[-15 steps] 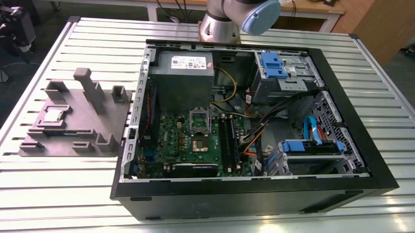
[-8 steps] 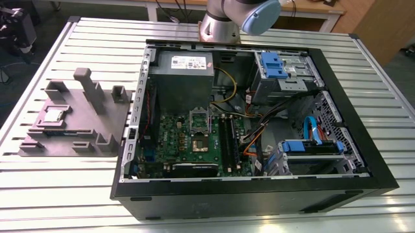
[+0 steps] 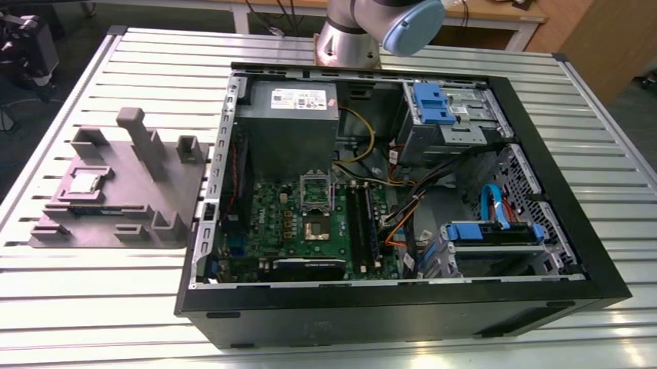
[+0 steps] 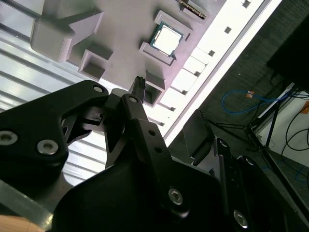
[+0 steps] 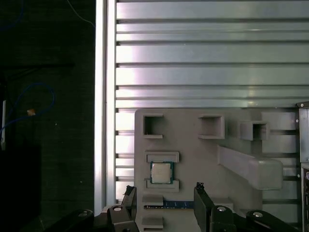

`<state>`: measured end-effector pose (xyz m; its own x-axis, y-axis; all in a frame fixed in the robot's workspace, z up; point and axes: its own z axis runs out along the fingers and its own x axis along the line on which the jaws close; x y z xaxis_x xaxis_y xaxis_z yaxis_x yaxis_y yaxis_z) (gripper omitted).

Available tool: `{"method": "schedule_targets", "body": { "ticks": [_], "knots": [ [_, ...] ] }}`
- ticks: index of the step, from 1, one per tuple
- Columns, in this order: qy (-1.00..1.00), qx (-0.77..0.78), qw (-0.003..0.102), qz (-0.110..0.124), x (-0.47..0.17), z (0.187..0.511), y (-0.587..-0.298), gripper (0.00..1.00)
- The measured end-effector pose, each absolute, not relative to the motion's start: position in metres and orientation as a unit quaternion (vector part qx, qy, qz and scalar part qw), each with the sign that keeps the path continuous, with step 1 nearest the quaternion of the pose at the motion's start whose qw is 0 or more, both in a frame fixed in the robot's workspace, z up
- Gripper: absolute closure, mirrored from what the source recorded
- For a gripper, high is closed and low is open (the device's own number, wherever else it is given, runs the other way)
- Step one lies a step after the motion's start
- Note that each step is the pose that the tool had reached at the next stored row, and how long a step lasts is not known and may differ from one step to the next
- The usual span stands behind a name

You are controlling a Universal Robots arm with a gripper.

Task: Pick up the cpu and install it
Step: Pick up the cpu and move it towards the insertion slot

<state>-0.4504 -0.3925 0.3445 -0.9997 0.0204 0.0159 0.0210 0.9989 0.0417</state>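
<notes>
Remote operator's view, with the gripper over the parts holder. I see the cpu (image 3: 82, 182) lying flat, silver top up, in a shallow square pocket of the grey moulded holder (image 3: 138, 192). The holder rests on the slatted metal desk (image 3: 431, 342), at the exterior view's left of the open computer case (image 3: 411, 311) and just beside it.

In the first wrist view the gripper (image 5: 163, 189) is partly open and carries nothing. Its two dark fingers (image 5: 203, 203) stand further apart than the chip is broad. The cpu lies in line with the gap between them, apart from both tips.

A thin blue strip (image 5: 169, 204) sits in a slot next to the chip; it may be a memory module, though I cannot be sure at this angle.

Inside the case lies the green motherboard (image 3: 277, 223). Its metal-framed socket (image 3: 315, 224) shows a brownish centre. The arm's base (image 3: 355, 34) stands at the far edge of the desk.
</notes>
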Motion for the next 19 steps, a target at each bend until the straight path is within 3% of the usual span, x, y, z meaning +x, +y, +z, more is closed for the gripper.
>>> {"method": "schedule_targets", "body": {
  "ticks": [19],
  "knots": [
    [-1.0, -0.009, 0.008, -0.021, -0.45, 0.33, -0.393, 0.41]
  ]
}}
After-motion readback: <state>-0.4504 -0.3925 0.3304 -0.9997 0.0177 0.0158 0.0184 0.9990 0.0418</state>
